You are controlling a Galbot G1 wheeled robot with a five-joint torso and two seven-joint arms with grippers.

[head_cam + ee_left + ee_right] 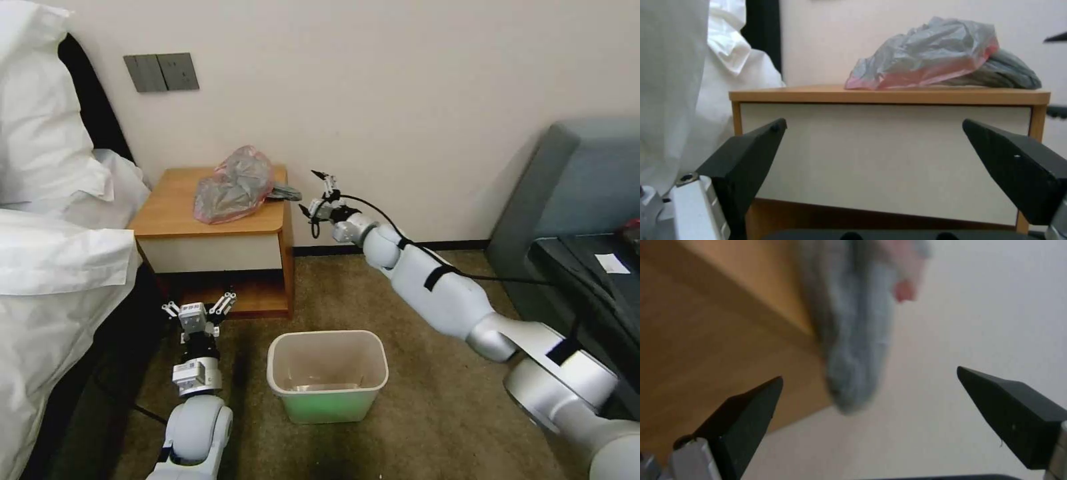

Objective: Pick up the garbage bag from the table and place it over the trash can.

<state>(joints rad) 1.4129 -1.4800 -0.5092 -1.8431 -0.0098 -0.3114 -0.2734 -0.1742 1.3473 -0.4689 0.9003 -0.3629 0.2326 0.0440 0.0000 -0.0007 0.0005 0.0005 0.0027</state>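
Crinkly grey garbage bag lies ungrasped on the nightstand; right gripper, fingers spread, moves at its three o'clock; left gripper spread, low; trash can unlined.

A bedroom, likely a hotel room or a staged one. White bedding spills from a bed at nine o'clock, against a dark headboard. Beside it, at eleven o'clock, stands a wooden nightstand with a cream drawer front and an open lower shelf, set against a plain pale wall. A grey switch panel is mounted on that wall above the nightstand. Brown carpet covers the floor, where a small trash can stands at six o'clock. A grey upholstered seat sits at three o'clock.
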